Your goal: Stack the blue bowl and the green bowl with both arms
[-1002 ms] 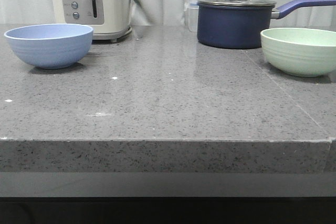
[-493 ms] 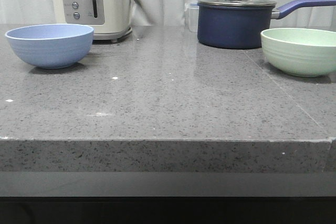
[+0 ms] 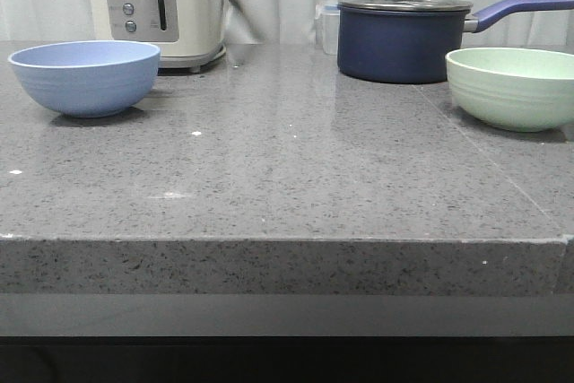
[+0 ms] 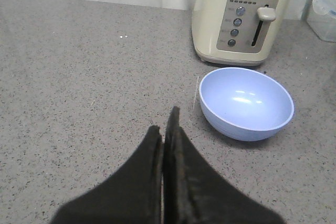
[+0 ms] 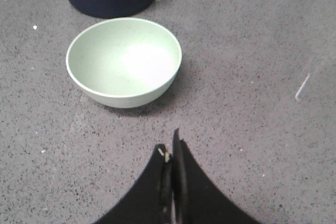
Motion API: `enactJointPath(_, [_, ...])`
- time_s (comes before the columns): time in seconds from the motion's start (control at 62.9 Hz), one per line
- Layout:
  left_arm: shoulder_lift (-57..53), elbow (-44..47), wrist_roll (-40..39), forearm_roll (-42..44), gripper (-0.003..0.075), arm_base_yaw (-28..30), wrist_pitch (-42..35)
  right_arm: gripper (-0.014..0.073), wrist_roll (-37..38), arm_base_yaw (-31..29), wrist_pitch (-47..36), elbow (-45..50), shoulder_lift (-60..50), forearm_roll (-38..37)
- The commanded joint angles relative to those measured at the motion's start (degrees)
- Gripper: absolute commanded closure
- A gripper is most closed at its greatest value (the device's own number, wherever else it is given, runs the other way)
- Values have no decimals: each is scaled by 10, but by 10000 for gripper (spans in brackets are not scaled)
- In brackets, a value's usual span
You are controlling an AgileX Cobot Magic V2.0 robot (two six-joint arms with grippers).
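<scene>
Each end effector is pressed shut on nothing, with a bowl ahead of its tips.

The left end effector (image 4: 167, 129) faces the blue bowl (image 3: 84, 77) at the table's (image 3: 287, 177) left; the right end effector (image 5: 171, 153) faces the green bowl (image 3: 511, 87) at the right. The bowls stand well apart, each nearer its own arm.
</scene>
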Motion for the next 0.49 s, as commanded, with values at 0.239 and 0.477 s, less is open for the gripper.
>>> enactJointPath(0.239, [10, -15, -1, 0, 279, -4, -58, 50, -4, -3, -29, -19, 40, -8])
enactJointPath(0.477, [11, -15, -1, 0, 223, -4, -58, -33, -4, -3, -28, -19, 39, -6])
